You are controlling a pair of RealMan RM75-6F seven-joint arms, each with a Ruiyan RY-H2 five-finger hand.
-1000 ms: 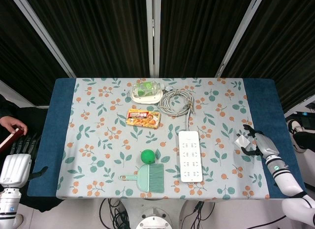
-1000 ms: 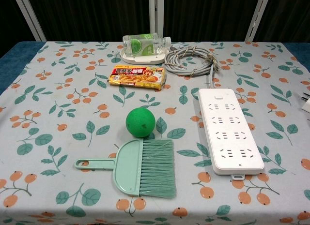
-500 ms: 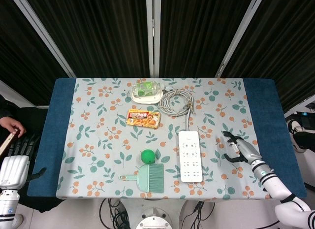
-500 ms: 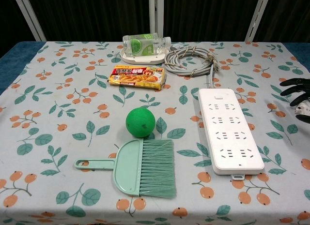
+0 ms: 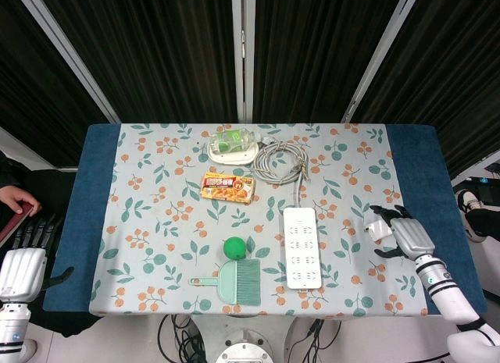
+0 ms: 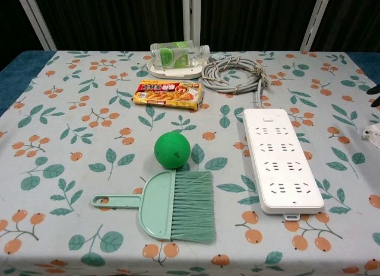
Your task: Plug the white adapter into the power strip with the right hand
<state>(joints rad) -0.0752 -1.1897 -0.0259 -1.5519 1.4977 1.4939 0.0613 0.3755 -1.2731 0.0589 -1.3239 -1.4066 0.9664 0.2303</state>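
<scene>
While the small white plastic adapter [image 5: 378,229] sits just beside the right hand [image 5: 406,236] in the head view, its dark fingers [image 5: 388,215] stand open around it; a firm pinch cannot be told. Long white multi-socket power strip [image 5: 301,247] lies well apart to its left on the floral-cloth table [image 5: 156,191]. Left hand [image 5: 25,261] off the table, fingers straight and apart, holding nothing.

Chest view: only the adapter's edge [image 6: 373,132] shows at the frame border. Risk: weak grip lets it twist or drop; tilted prongs miss the slots, shoving the strip
</scene>
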